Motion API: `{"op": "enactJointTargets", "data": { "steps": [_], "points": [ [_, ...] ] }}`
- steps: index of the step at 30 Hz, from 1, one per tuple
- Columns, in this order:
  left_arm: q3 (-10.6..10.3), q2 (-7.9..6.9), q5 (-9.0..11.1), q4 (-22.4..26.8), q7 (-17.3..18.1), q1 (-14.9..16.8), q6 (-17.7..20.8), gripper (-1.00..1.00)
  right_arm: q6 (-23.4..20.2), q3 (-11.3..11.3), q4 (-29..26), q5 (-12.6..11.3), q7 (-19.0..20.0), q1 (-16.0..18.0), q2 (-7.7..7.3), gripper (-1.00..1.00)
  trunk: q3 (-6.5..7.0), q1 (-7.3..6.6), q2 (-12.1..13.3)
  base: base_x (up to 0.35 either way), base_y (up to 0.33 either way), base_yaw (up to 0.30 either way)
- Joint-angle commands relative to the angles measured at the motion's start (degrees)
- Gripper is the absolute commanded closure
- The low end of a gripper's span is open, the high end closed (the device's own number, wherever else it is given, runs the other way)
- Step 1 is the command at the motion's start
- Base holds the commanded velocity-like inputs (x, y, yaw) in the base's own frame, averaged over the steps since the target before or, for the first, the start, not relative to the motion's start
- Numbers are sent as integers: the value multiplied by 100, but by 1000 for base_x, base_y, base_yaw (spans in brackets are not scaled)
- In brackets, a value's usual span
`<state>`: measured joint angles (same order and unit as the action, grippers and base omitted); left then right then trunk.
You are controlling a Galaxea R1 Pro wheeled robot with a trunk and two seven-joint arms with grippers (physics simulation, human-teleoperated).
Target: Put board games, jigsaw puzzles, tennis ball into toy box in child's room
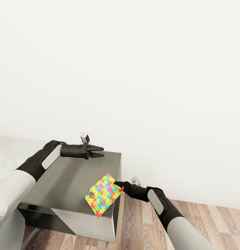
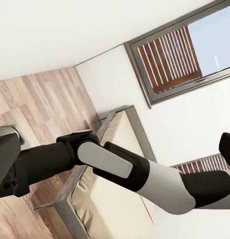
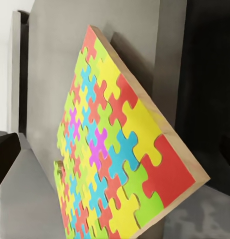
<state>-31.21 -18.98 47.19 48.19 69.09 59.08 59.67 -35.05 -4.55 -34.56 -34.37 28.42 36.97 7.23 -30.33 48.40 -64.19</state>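
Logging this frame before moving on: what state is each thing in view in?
jigsaw puzzle: tilted, resting on the cabinet's front right corner, not gripped.
right hand: open at the puzzle's edge.
left hand: open, holding nothing, above the cabinet.
dark grey cabinet: top bare where it shows.

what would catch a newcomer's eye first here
The bright jigsaw puzzle, tilted over the near right corner of the dark grey cabinet, with the right hand open at its edge. Next, the left hand hovers above the cabinet's far edge, against a blank white wall.
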Motion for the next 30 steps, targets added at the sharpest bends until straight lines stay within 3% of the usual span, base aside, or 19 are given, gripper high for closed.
{"op": "enactJointTargets", "data": {
  "steps": [1, 7, 12, 30],
  "points": [
    [-19, -4, 18, -2, 16, 7, 33, -100, -28, -2, -2, -23, -3, 3, -4, -100, -6, 0, -4, 0, 29, 0],
    [-17, -6, 18, -2, 16, 7, 33, -100, -47, -2, 2, -25, -5, 3, -21, -100, -6, 0, -4, 0, 10, 0],
    [-20, -2, 18, -2, 15, 7, 33, -100, -94, -2, 3, -26, -10, 3, -26, -100, -96, 110, -204, 0, 2, 0],
    [-17, -1, 18, -2, 17, 7, 33, -100, -114, -2, 9, -26, -12, 3, -25, -100, -96, 110, -204, 0, 0, 0]
  ]
}}
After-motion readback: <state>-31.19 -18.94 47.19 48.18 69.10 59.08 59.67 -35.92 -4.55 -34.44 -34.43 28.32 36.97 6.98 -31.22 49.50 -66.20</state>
